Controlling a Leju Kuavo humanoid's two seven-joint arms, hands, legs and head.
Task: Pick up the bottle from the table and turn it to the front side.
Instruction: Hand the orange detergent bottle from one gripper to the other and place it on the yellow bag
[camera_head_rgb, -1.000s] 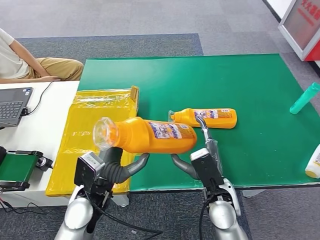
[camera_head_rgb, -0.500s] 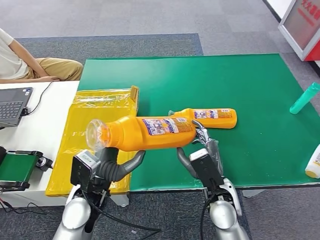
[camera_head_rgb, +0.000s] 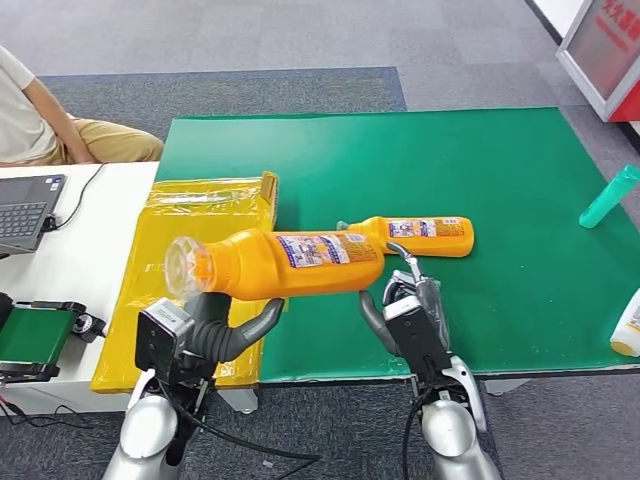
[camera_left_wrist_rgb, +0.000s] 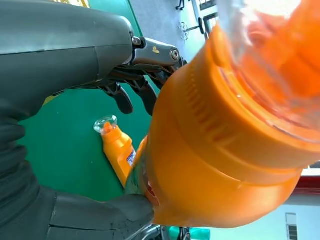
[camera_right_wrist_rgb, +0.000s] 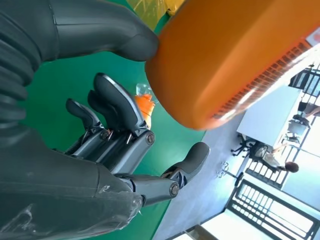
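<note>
Your left hand grips the orange bottle near its neck, thumb under and dark fingers over it, as the left wrist view shows. It holds the bottle lying sideways above the near edge of the green table, its clear cap pointing toward the robot's left, over the yellow plastic bag. Your right hand sits at the bottle's base end with fingers spread and curled. In the right wrist view its thumb tip touches the base rim, while the other fingers stand apart from it and hold nothing.

Just behind the held bottle you have a second orange bottle lying flat on the table, its cap end partly hidden by the held one. Far to the right lie a teal bottle and a white bottle, the latter cut off by the picture edge. To the left is a white desk with a laptop, and beyond it a seated person, only partly in the picture.
</note>
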